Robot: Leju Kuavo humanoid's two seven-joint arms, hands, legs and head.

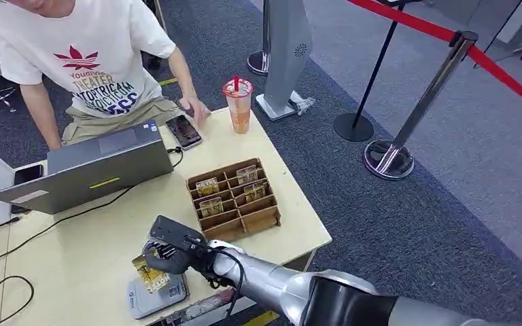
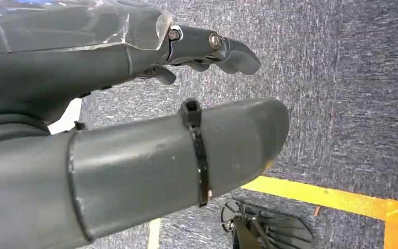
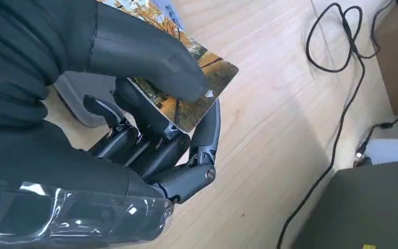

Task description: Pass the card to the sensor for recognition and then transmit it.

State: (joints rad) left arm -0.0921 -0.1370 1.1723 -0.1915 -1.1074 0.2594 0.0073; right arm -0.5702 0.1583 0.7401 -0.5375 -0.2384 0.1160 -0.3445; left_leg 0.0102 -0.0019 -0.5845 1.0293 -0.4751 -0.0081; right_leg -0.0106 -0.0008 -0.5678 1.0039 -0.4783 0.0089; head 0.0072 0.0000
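Note:
My right hand (image 1: 170, 250) pinches a yellow picture card (image 1: 149, 274) between thumb and fingers, just above the grey sensor pad (image 1: 156, 297) at the table's near edge. In the right wrist view the thumb presses on top of the card (image 3: 207, 85), with the dark fingers (image 3: 207, 129) under it and the pad's grey corner (image 3: 77, 98) behind. Whether the card touches the pad I cannot tell. My left hand (image 2: 186, 104) hangs over the dark carpet with its fingers apart and nothing in them.
A brown card rack (image 1: 234, 199) with several cards stands just beyond my right hand. A person (image 1: 81, 61) sits behind a grey laptop (image 1: 88, 173), one hand near a phone (image 1: 184, 130). A drink cup (image 1: 238, 105) stands at the far edge. Black cables (image 1: 54, 224) cross the table (image 1: 75, 258).

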